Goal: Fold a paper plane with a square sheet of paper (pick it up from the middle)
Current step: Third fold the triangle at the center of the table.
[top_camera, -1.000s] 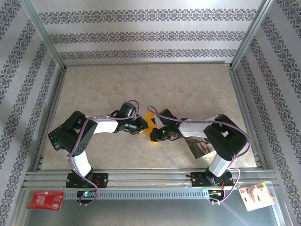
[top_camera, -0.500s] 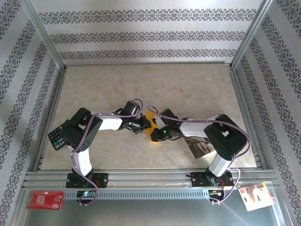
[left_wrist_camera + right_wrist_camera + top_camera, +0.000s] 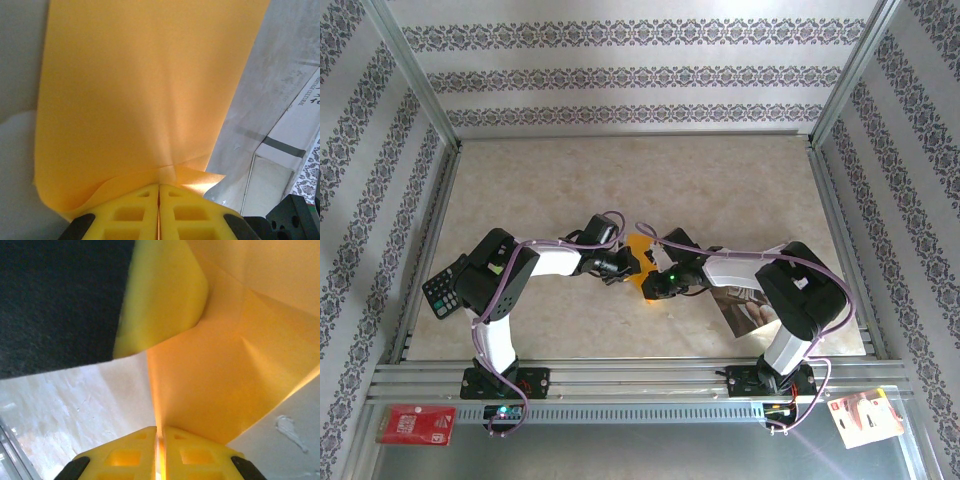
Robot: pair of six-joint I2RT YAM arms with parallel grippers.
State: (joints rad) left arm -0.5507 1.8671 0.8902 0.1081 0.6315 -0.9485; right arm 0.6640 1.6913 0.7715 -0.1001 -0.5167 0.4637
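Since a second ago: left arm elbow swung in toward the right, uncovering one black keypad (image 3: 445, 290) at the table's (image 3: 620, 180) left edge; right gripper edged slightly right.

Items, left to right, overhead view:
- Red card (image 3: 416, 424), one, on the near rail, left.
- Left gripper (image 3: 626, 263), one, mid-table.
- Square sheet of paper (image 3: 638, 249), one, orange, lifted between the two grippers at table centre.
- Right gripper (image 3: 650, 286), one, just right of and nearer than the left.
- Glossy photo sheet (image 3: 750, 315), one, partly under the right arm.
- Red-and-white packet (image 3: 865, 417), one, near right.

Wrist views add the grip detail that the overhead view lacks:
- Left gripper (image 3: 159, 187): yellow pads pressed together, pinching the sheet's (image 3: 140, 85) creased near edge; the sheet hangs away, broad and smooth.
- Right gripper (image 3: 160, 432): pads almost touching, sheet (image 3: 215, 380) edge caught between them; a left gripper finger (image 3: 160, 295) lies against the paper farther off.
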